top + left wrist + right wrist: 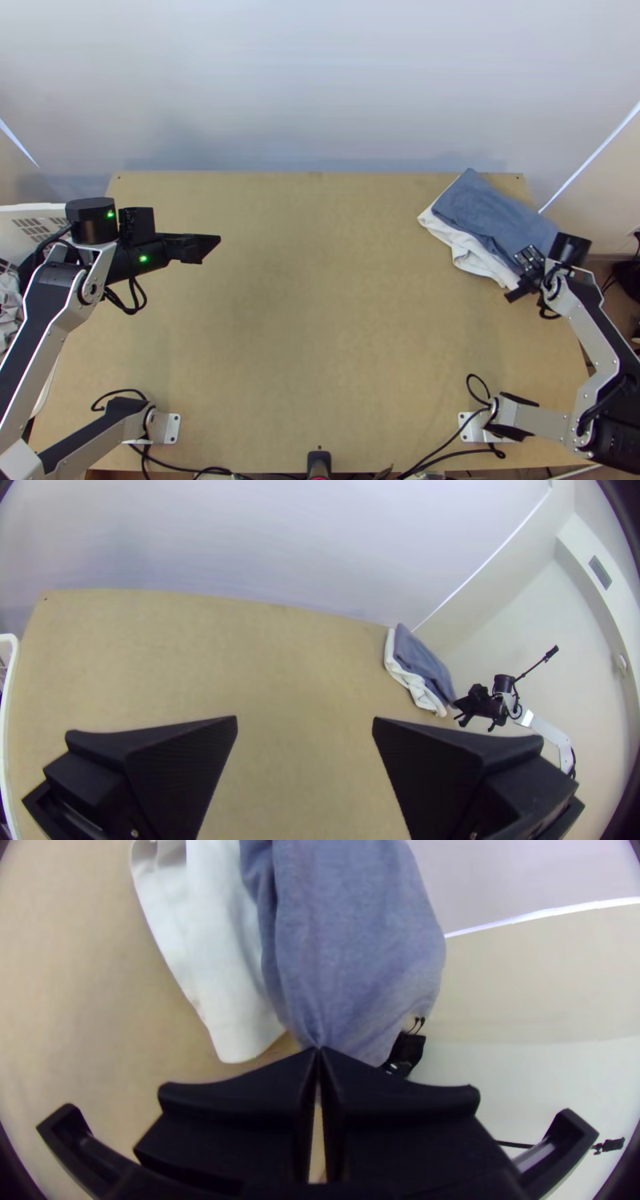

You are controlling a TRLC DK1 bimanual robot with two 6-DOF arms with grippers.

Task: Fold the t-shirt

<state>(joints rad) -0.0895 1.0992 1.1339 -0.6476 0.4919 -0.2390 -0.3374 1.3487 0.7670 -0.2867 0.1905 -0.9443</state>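
Counter [320,320] first, clock-style from the top view with 12 at the far edge: there's a pair of cloths up around 2 o'clock, right by the corner. Top one's a blue cloth [492,214], laid out longish with a crease running down its length. Under it is a white cloth [474,254], poking out along the 8 o'clock side, kinda rumpled. Honestly can't tell which of the two is the t-shirt, but both sit in that same spot. The blue one looks to stick out past the counter's edge on its 3 o'clock side.

Right claw [525,286] is at the 4 o'clock end of the pile. Its tips are pressed together on the end of the blue cloth, and you can see little creases running into the pinch in its wrist view. The white one's end lies just beside those tips, not in the grip.

Left claw [210,244] is way over at 10 o'clock, above the counter and pointing toward 3. Its wrist view has the two fingers [180,767] wide apart with nothing between them but bare counter below, so it's well away from the cloths.

Past the edge near 9 to 10 o'clock there's a white basket [9,639] with some pale fabric [10,304] in it. Loose cables [448,436] run by 5 o'clock.
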